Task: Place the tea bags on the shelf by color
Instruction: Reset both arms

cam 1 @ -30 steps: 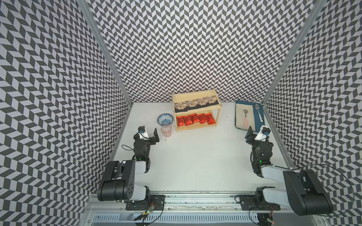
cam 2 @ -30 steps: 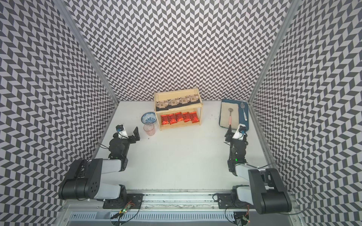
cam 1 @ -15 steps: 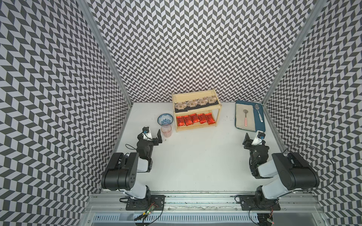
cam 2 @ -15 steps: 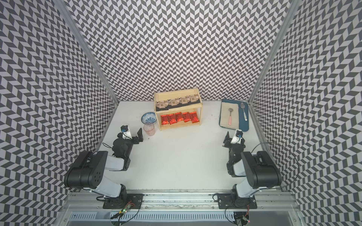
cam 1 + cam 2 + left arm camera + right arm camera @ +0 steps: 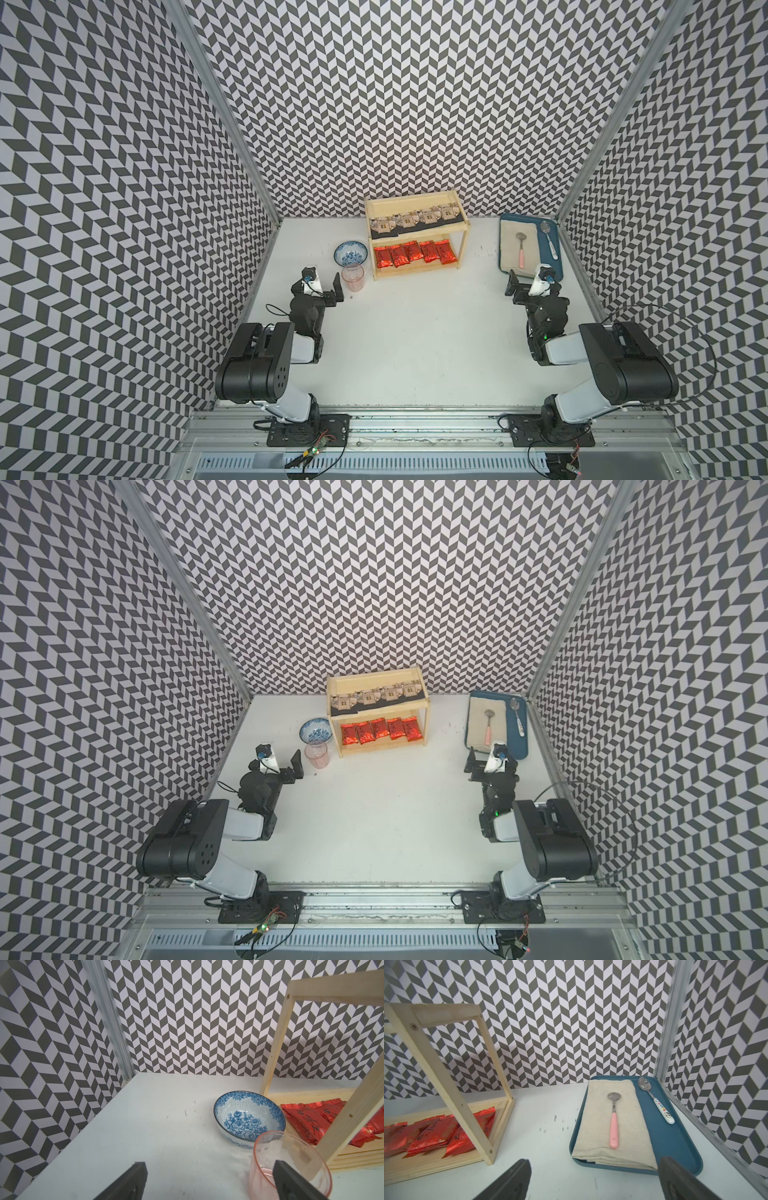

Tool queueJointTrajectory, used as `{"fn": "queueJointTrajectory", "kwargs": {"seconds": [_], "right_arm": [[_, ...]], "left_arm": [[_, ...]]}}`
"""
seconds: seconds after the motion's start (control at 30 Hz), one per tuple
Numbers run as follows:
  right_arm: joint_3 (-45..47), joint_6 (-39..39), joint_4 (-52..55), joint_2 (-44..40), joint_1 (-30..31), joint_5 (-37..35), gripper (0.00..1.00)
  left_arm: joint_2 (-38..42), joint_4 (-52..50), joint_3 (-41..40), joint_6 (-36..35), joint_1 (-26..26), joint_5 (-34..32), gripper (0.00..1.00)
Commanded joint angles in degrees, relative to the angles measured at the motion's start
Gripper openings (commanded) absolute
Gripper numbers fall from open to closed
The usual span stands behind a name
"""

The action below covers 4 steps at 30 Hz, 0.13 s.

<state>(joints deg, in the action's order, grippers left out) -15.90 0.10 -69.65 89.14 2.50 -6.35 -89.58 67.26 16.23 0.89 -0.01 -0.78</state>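
Five shiny red foil pouches [image 5: 415, 253] line the lower board and the flat black house-print squares [image 5: 415, 218] the top of the pale wooden two-tier shelf [image 5: 409, 198], ahead of both claws. Looks sorted! The left claw [image 5: 208, 1165] and right claw [image 5: 596, 1160] gape wide, empty. Best finish: retreat gently, minding the clear pink cup [image 5: 353, 277] just beside the left claw.

Black-and-white chevron walls [image 5: 415, 104], white tabletop [image 5: 415, 332], aluminium corner posts [image 5: 226, 108]
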Motion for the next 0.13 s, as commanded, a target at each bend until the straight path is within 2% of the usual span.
{"fn": "queueJointTrajectory", "kwargs": {"seconds": [0.0, 0.1], "right_arm": [[-0.71, -0.80, 0.39, 0.04, 0.08, 2.75, 1.00], [1.08, -1.05, -3.27, -0.11, 0.08, 3.01, 1.00]], "left_arm": [[0.03, 0.01, 0.65, -0.80, -0.34, -0.45, 0.99], [0.36, 0.47, 0.18, -0.80, -0.34, -0.41, 0.99]]}}
